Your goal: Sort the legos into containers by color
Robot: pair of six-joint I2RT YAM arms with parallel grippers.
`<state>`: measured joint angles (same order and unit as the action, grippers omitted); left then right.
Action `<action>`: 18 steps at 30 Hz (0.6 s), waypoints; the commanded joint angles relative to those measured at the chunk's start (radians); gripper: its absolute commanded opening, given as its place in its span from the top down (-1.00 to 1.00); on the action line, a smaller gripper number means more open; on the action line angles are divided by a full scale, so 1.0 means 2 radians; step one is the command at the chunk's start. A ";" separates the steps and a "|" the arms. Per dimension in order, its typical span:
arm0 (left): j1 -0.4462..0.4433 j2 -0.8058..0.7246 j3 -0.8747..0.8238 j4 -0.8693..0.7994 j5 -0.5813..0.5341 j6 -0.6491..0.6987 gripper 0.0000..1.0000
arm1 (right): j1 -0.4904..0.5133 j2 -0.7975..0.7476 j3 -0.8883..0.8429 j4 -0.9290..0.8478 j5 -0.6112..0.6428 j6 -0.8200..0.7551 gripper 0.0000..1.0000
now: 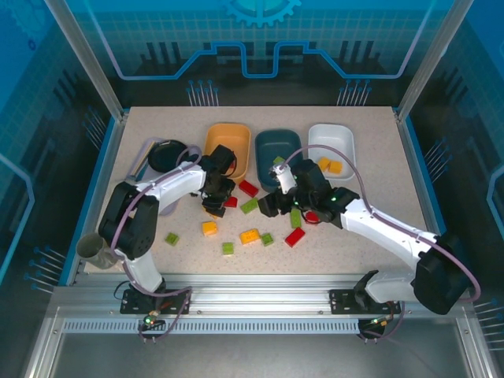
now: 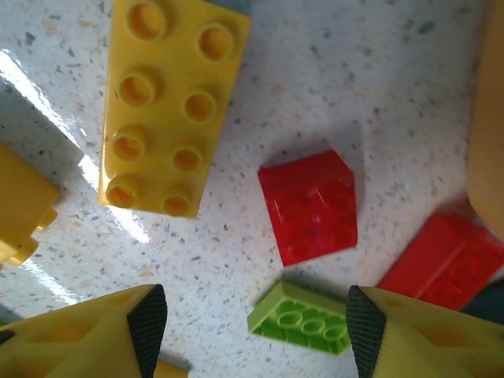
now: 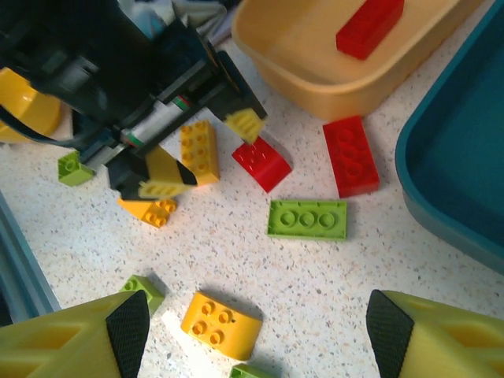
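The left hand hangs with fingers apart and empty, a sloped red lego just ahead on the tabletop; the right hand, likewise spread and empty, faces an oblong red lego lying in the orange tub beyond it

No legible text, number, label or brand in any view.

Only sign-like mark: a light-blue gear emblem on the blue back panel, cut off by the top edge of the overhead view. Angular circuit-style lines are drawn beneath it.

Studs of the yellow brick, left wrist view: any embossing is too blurred to read.
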<state>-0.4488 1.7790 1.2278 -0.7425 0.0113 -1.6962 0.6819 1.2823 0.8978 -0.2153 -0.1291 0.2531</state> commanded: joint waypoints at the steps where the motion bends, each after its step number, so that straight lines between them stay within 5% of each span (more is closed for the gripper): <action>1: 0.002 0.015 0.017 0.009 -0.016 -0.060 -0.31 | 0.004 -0.022 -0.006 0.021 -0.004 -0.002 -0.52; 18: 0.001 0.071 0.020 0.043 -0.022 -0.105 -0.22 | 0.005 -0.030 -0.021 0.005 -0.011 -0.003 -0.52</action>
<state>-0.4488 1.8984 1.2560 -0.6621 -0.0151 -1.8801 0.6819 1.2362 0.8589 -0.2111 -0.1394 0.2531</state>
